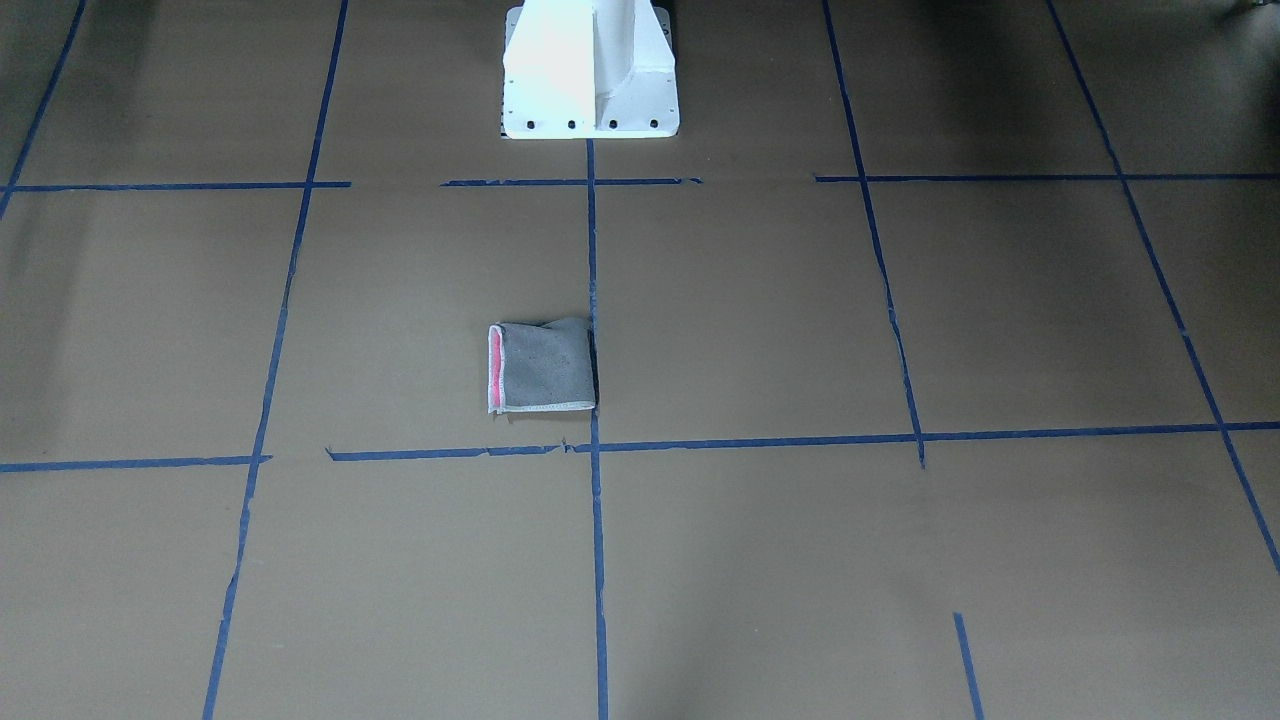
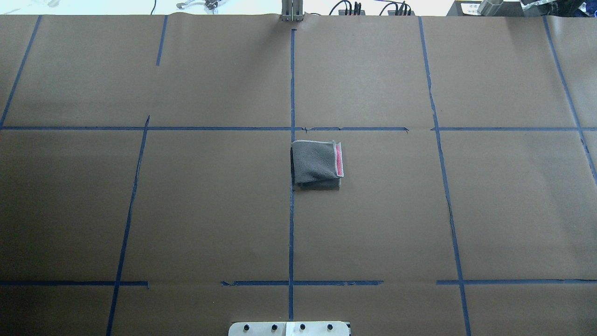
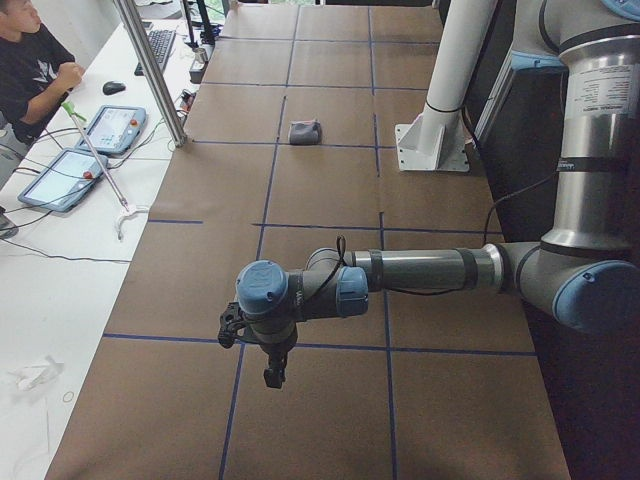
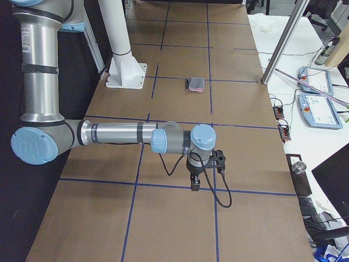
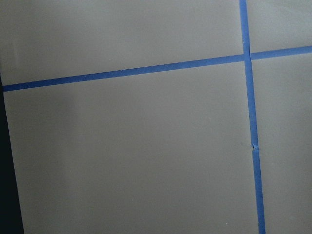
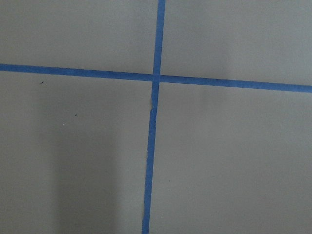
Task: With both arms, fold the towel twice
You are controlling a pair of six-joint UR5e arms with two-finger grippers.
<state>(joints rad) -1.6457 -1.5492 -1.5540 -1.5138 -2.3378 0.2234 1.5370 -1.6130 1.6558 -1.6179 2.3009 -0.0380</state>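
The towel [image 2: 316, 163] lies folded into a small square near the table's middle, grey face up, with a pink strip along one edge [image 1: 495, 368]. It also shows far off in the side views, as the towel [image 3: 304, 132] and the towel [image 4: 195, 83]. No gripper touches it. My left arm reaches over the table's left end, its gripper [image 3: 272, 377] pointing down above the paper. The right gripper [image 4: 194, 185] hangs likewise over the right end. Both show only in side views, so I cannot tell whether they are open or shut. The wrist views show only paper and tape.
Brown paper with blue tape lines [image 2: 291, 210] covers the table. The white pedestal base [image 1: 590, 75] stands at the robot's side. A person [image 3: 30, 70] sits by tablets [image 3: 110, 128] at a side desk. A metal post [image 3: 150, 70] rises at the table's far edge.
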